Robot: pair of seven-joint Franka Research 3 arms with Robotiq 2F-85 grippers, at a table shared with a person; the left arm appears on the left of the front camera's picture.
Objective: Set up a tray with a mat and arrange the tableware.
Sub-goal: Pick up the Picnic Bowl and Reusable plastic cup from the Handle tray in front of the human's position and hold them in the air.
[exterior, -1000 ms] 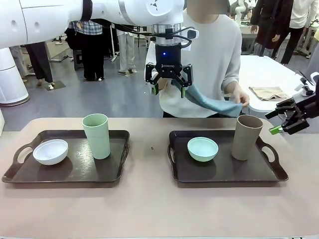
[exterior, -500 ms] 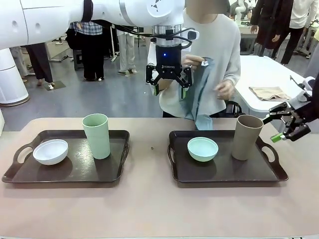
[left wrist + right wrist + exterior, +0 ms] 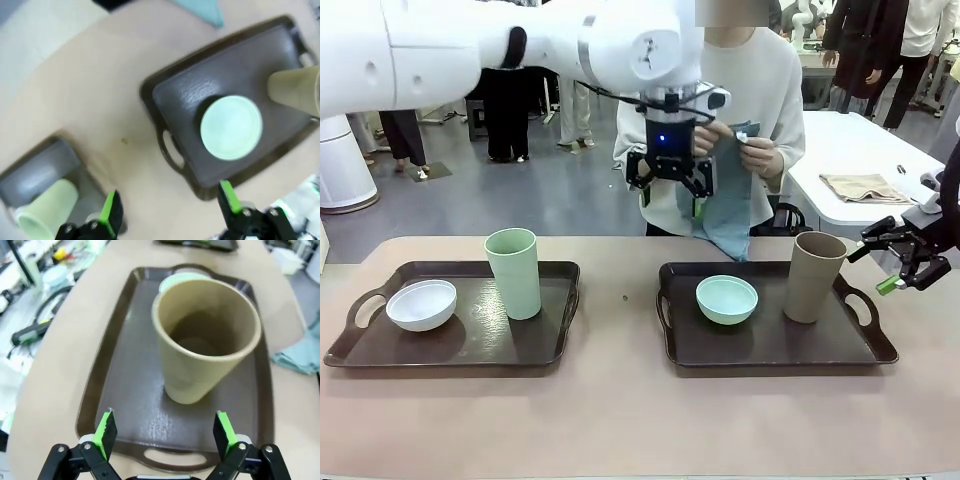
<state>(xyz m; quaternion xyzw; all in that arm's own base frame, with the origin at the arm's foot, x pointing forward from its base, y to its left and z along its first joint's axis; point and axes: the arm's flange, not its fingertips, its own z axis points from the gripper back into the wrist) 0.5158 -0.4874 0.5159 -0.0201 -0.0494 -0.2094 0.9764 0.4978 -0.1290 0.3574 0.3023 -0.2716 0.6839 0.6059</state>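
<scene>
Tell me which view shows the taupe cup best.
Right wrist view: the taupe cup is close and sharp, its empty inside visible. The front view shows its side, upright on a tray. The left wrist view catches it blurred at the edge.

We see two dark trays on the table (image 3: 620, 410). The left tray (image 3: 460, 345) holds the white bowl (image 3: 421, 304) and the pale green cup (image 3: 513, 272). The right tray (image 3: 770, 345) holds the mint green bowl (image 3: 727, 299) and the taupe cup (image 3: 814, 276). Our left gripper (image 3: 670, 198) hangs with jaws spread by the teal cloth (image 3: 725, 215) that the person's hands (image 3: 760, 155) hold up. Our right gripper (image 3: 882, 265), jaws apart, hovers beside the taupe cup
</scene>
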